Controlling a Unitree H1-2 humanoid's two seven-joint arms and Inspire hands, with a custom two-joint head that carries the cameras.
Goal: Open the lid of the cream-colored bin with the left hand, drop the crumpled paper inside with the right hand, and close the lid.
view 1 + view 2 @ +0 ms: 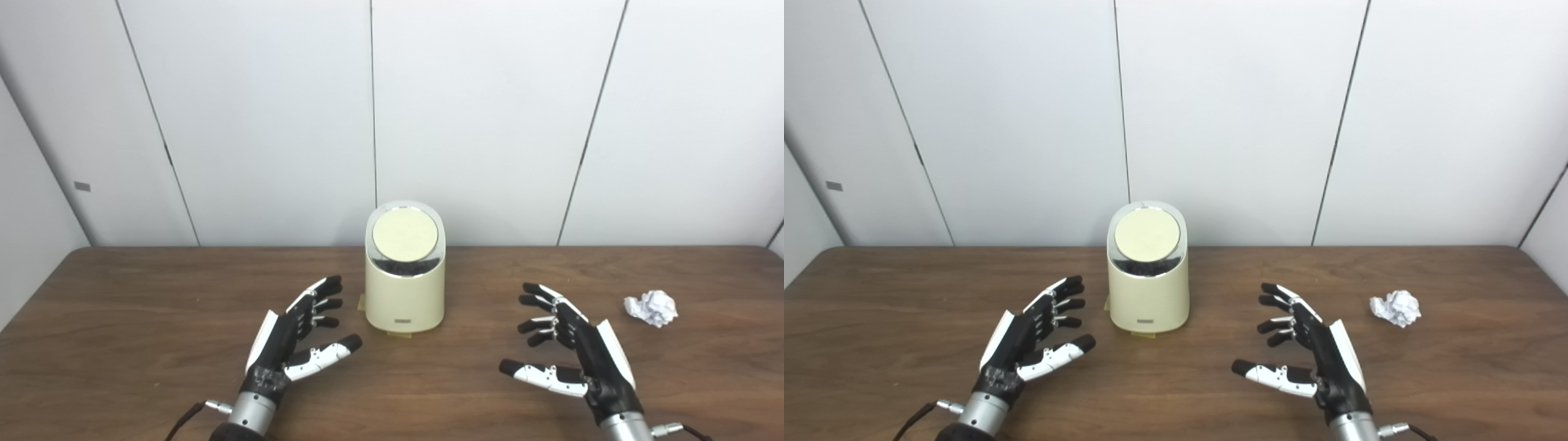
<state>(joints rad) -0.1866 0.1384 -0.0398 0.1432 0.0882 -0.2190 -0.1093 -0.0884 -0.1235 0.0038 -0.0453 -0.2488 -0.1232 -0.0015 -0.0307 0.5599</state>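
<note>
A cream-colored bin (pixel 405 288) stands on the wooden table (pixel 122 318) near its middle, with its round lid (pixel 405 236) closed and tilted toward me. A crumpled ball of white paper (pixel 651 307) lies on the table at the right. My left hand (pixel 300 334) is open and empty, just left of the bin and apart from it. My right hand (pixel 566 349) is open and empty, between the bin and the paper, touching neither.
White wall panels (pixel 490 122) rise right behind the table's far edge. A small yellowish pad (pixel 398 334) peeks out under the bin's base. Bare table lies on both sides of the hands.
</note>
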